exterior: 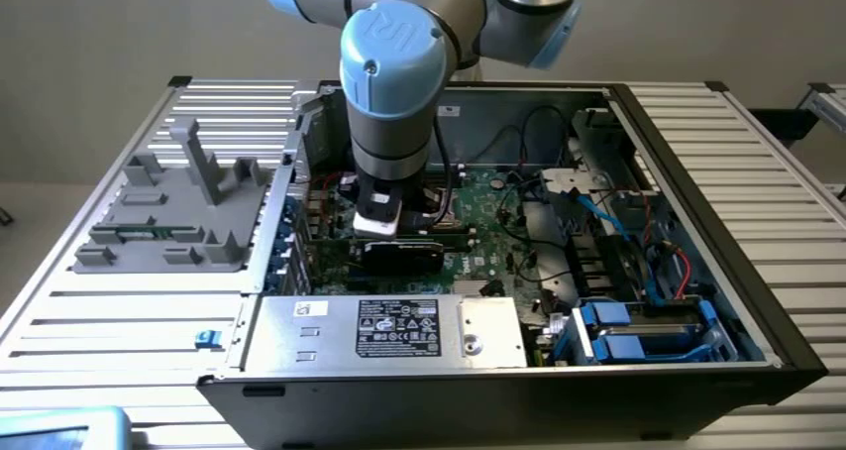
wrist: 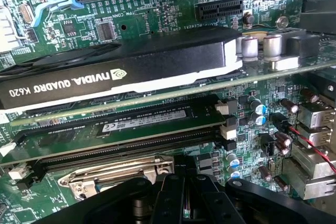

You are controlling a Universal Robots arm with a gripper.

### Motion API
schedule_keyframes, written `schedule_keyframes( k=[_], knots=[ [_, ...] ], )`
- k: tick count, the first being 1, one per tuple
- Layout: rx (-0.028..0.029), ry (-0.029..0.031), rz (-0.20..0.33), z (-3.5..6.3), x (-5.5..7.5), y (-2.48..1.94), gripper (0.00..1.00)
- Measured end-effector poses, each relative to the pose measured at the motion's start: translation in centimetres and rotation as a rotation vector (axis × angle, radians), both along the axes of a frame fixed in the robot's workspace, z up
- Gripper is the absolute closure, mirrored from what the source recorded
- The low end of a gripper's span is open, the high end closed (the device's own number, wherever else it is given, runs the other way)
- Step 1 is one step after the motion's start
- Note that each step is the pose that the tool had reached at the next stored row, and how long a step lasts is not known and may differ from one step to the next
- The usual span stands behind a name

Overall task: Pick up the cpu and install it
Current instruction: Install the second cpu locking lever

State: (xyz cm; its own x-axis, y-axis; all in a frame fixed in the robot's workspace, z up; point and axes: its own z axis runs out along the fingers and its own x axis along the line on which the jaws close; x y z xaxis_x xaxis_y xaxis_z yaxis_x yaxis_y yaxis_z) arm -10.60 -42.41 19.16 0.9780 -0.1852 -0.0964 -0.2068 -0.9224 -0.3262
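My gripper [exterior: 396, 230] hangs low inside the open computer case [exterior: 687, 153], over the green motherboard [exterior: 496, 222]. In the wrist view its black fingers [wrist: 169, 200] are pressed together, so the gripper [wrist: 184, 205] is shut with nothing visible between them. Just beside the fingertips lies the socket's shiny metal frame and lever [wrist: 113, 174]. The cpu itself is hidden. A long green memory stick [wrist: 142, 121] sits in its slot beyond the socket.
A black NVIDIA graphics card [wrist: 115, 72] stands across the board past the memory slots. A silver power supply [exterior: 383, 331] fills the case's front. Blue drive bays [exterior: 648, 331] and loose cables lie at the exterior view's right. A grey parts fixture [exterior: 172, 212] rests outside on the left.
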Motion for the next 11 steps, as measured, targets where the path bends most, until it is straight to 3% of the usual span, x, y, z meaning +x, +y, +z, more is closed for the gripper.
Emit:
schedule_keyframes(
  k=[11],
  knots=[
    [0.0004, -0.0002, 0.000, -0.05, -0.02, 0.00, 0.89]
  ],
)
